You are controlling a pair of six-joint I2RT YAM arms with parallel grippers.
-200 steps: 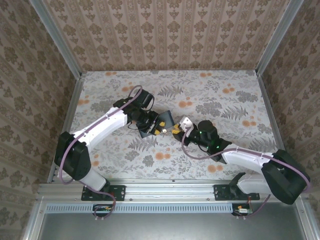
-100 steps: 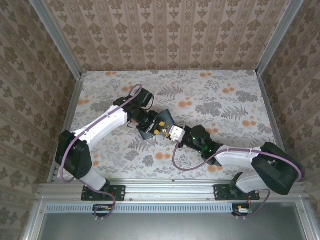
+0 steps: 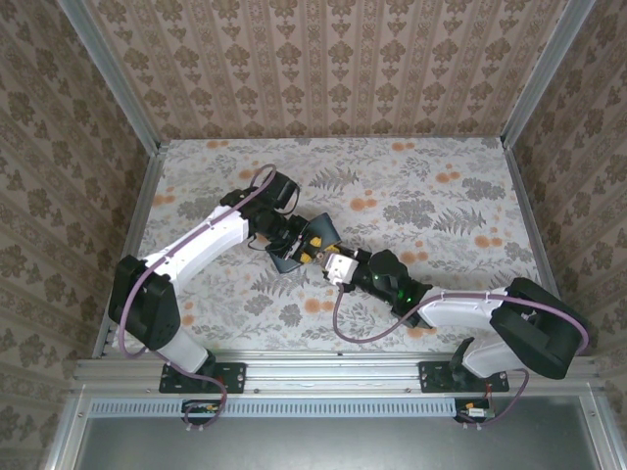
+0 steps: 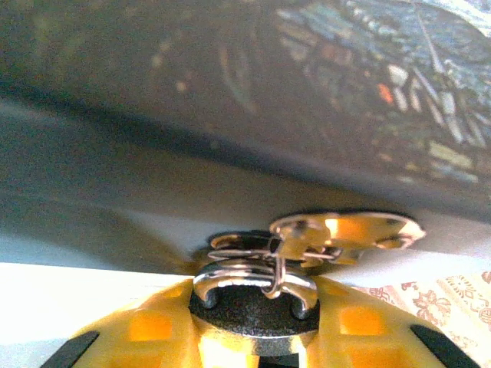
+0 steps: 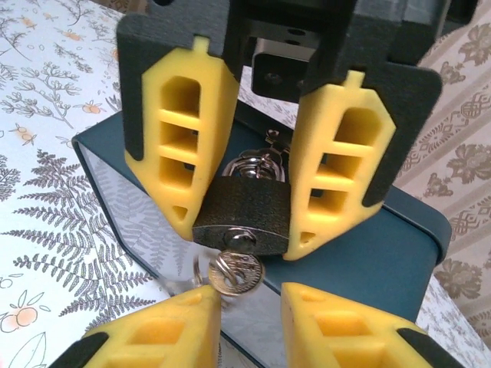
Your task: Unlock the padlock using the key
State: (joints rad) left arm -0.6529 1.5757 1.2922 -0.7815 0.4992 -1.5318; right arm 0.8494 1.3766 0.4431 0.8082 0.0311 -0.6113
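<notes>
While your left gripper (image 5: 242, 230) is clamping the padlock (image 5: 244, 218) by its dark body, one yellow finger is pressing on each side and the shackle (image 5: 257, 165) is pointing back toward that gripper's palm. You are holding the lock just in front of the blue tin (image 5: 360, 268), which is sitting on the floral table (image 3: 441, 196) near its middle.

From the right wrist view, the key (image 5: 236, 272) is sticking out of the keyhole end of the padlock, with its pale round head hanging just below the lock body. Your right gripper (image 5: 251, 300) is sitting right under it with its jaws slightly parted. The key head is lying at the mouth of that gap, close to one fingertip and apart from the other, so nothing is being pinched there.

From the left wrist view, small wire rings (image 4: 245, 254) are looping through the shackle and carrying a pale metal piece (image 4: 345, 230) off to one side, with the printed face of the tin looming close behind.

From above, both arms are reaching inward, and the two grippers are meeting nose to nose beside the tin.
</notes>
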